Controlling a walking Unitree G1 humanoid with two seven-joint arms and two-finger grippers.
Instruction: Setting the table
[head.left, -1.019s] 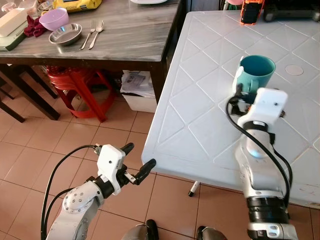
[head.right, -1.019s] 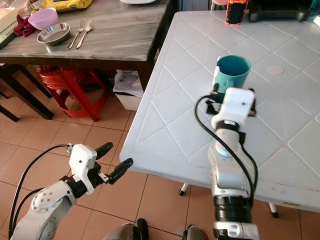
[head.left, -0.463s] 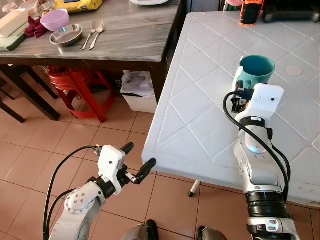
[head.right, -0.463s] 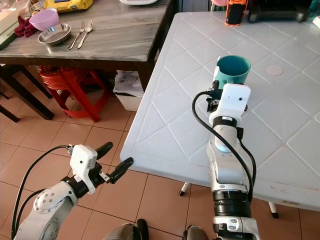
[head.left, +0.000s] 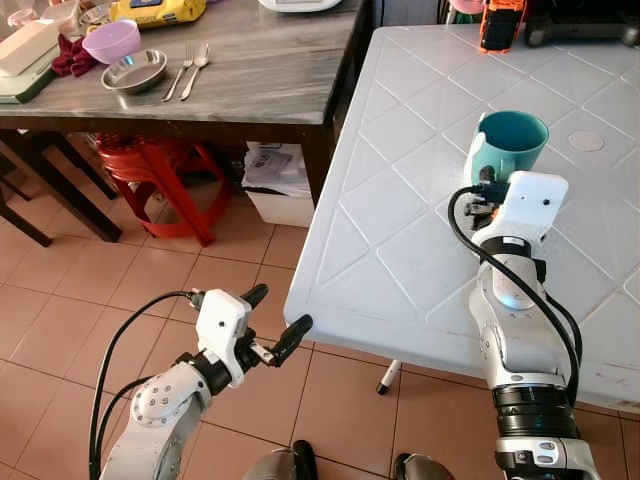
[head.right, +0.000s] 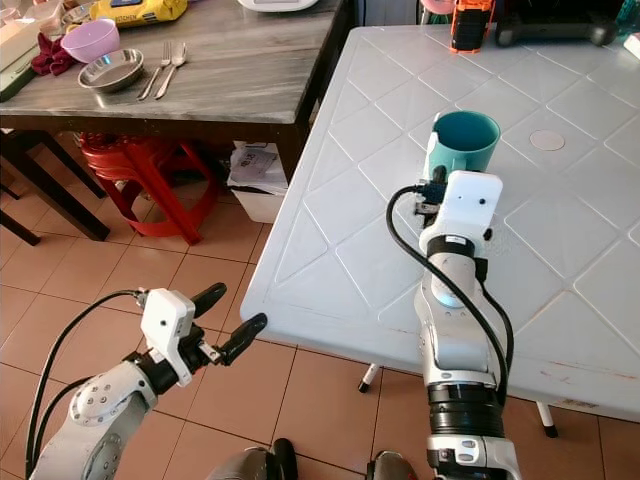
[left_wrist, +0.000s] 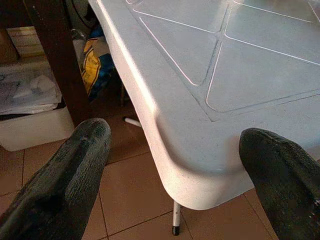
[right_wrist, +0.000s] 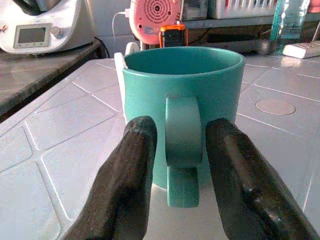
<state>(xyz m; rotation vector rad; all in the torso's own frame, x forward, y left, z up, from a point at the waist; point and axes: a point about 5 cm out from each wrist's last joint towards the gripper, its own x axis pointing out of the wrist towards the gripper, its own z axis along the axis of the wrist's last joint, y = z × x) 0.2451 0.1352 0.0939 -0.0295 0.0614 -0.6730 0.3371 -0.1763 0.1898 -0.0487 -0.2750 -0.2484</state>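
With its fingers straddling the teal mug's (right_wrist: 182, 110) handle, the right pincer (right_wrist: 181, 172) stands narrowly parted, unclosed; grasping appears next. Left pincer (left_wrist: 170, 175) idles wide beside the desk (left_wrist: 210, 90) corner.

Teal mug (head.left: 512, 143) upright on white table (head.left: 400, 220).

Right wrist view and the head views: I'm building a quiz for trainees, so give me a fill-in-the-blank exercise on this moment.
1. The right pincer has one black finger on each side of the teal ceramic mug's ____.
2. The mug stands upright on the ____ plastic table.
3. The left pincer hangs with fingers ____, near that table's corner.
4. The steel fork and spoon lie beside a round ____ dish on the dark wooden table.

Missing words: handle; white; open; steel
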